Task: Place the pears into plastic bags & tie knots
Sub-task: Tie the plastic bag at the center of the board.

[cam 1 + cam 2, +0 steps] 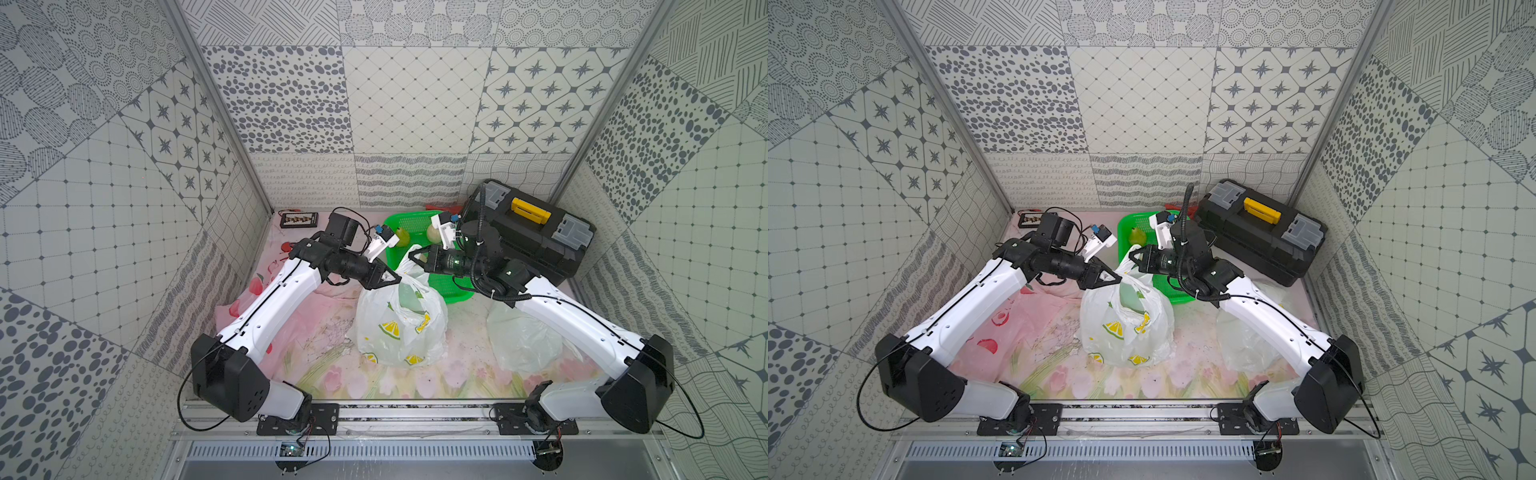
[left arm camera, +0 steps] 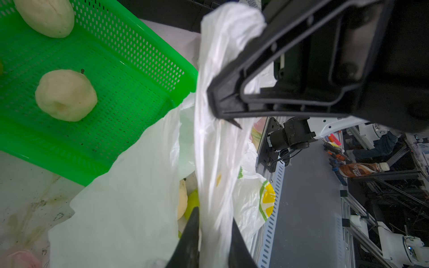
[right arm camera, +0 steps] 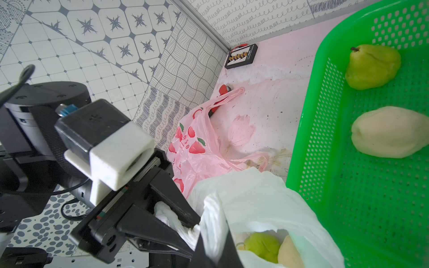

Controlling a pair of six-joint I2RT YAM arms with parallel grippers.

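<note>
Lemon-print bag [image 1: 401, 328]: table [image 1: 465, 349] centre, pears [image 3: 262, 246] inside. Left gripper [image 1: 397, 279] part open around one handle, right gripper [image 1: 414, 257] clamped on other, both at bag's 12 o'clock. Step, we judge: knotting. Next we need handles crossed, tension kept. Green basket [image 1: 451, 296], 1 o'clock, holds more pears.

Robotics lab cell — patterned panel walls [image 1: 415, 104], aluminium mounting rail [image 1: 415, 412], other rigs [image 2: 394, 239] beyond

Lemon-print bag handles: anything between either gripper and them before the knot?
Nothing visible. The left gripper is part open around one handle of the lemon-print bag, the right gripper shut on the other. Only the bag's own film lies between them; the green basket sits just behind it.
</note>
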